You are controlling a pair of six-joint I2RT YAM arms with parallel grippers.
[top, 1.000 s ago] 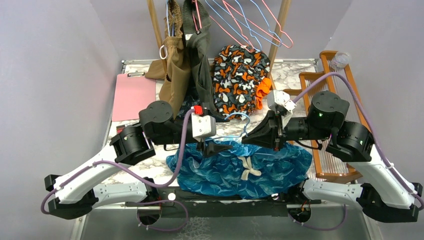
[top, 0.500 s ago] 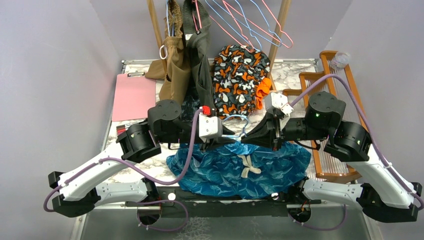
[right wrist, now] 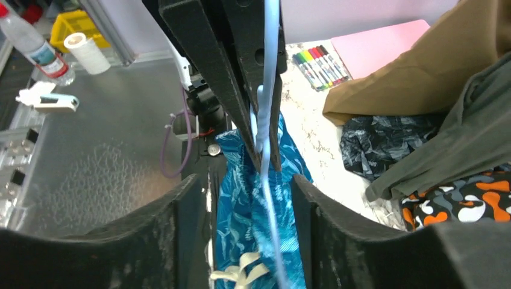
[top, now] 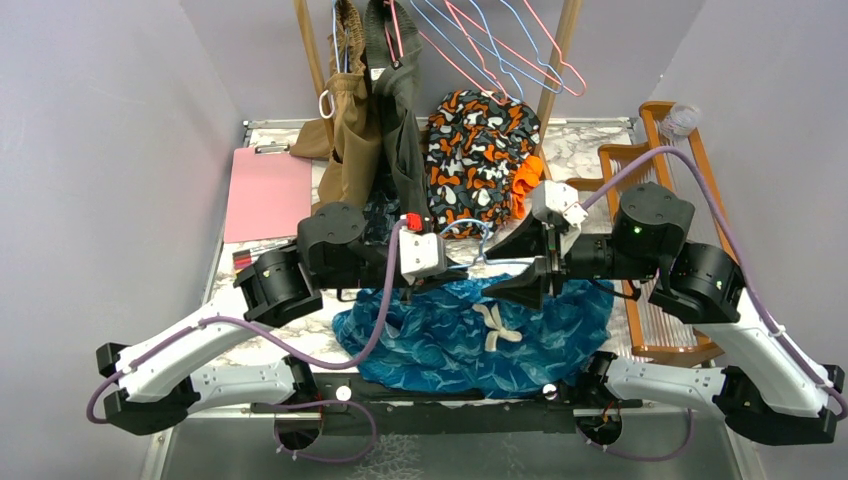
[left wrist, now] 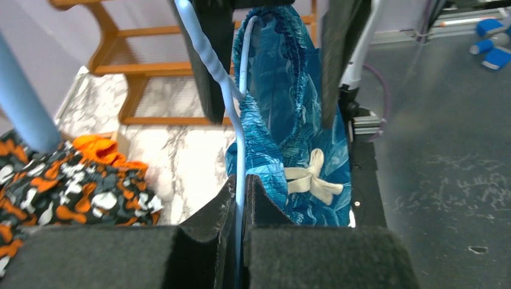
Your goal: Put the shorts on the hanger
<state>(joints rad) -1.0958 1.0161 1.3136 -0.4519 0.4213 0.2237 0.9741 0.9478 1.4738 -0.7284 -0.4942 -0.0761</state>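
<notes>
The teal-blue shorts (top: 470,335) hang from the hanger over the table's near edge between the arms, cream bow (top: 495,330) facing up. The light-blue hanger (top: 478,235) is held just above them, its wire running into the waistband. My left gripper (top: 458,270) is shut on the hanger wire (left wrist: 240,132), which is pinched between its pads (left wrist: 240,198). The right gripper (top: 495,272) faces it with its jaws standing open. In the right wrist view the wire (right wrist: 268,180) and the shorts (right wrist: 241,211) hang free between the right gripper's (right wrist: 244,198) spread fingers.
Behind hang tan (top: 350,140) and olive (top: 400,120) garments and pink wire hangers (top: 520,50). An orange, black and white garment (top: 475,150) lies at the back. A pink clipboard (top: 266,190) is on the left, a wooden rack (top: 660,200) on the right, markers (right wrist: 316,63) by the clipboard.
My left gripper moved right and shut on the hanger wire. The right gripper, shut on the hanger before, has opened and let go. The shorts' top edge lifted slightly.
</notes>
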